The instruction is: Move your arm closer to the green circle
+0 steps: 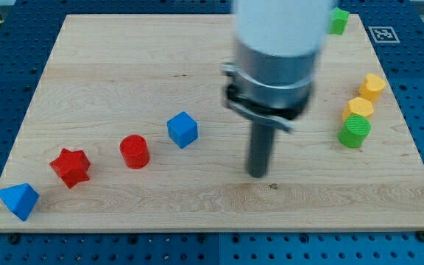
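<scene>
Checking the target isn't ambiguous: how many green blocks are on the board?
2. A green circle at the view's right, below two yellow blocks, and a green block at the top right, partly behind the arm, which could hide more.

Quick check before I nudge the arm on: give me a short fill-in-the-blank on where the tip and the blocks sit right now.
1. My tip rests on the board to the view's ____ of the green circle.
2. The block touching the green circle from above is ____.
3. The red cylinder lies between the red star and the ____ cube.

Missing words: left; yellow; blue
</scene>
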You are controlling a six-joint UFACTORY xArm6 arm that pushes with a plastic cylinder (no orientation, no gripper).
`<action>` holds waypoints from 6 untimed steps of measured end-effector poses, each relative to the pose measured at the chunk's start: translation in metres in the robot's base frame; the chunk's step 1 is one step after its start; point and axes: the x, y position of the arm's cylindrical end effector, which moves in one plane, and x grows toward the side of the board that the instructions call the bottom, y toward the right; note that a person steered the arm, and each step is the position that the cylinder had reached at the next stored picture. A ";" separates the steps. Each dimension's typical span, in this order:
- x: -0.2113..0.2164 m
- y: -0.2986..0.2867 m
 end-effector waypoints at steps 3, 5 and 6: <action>-0.021 0.211; -0.057 0.194; -0.059 0.169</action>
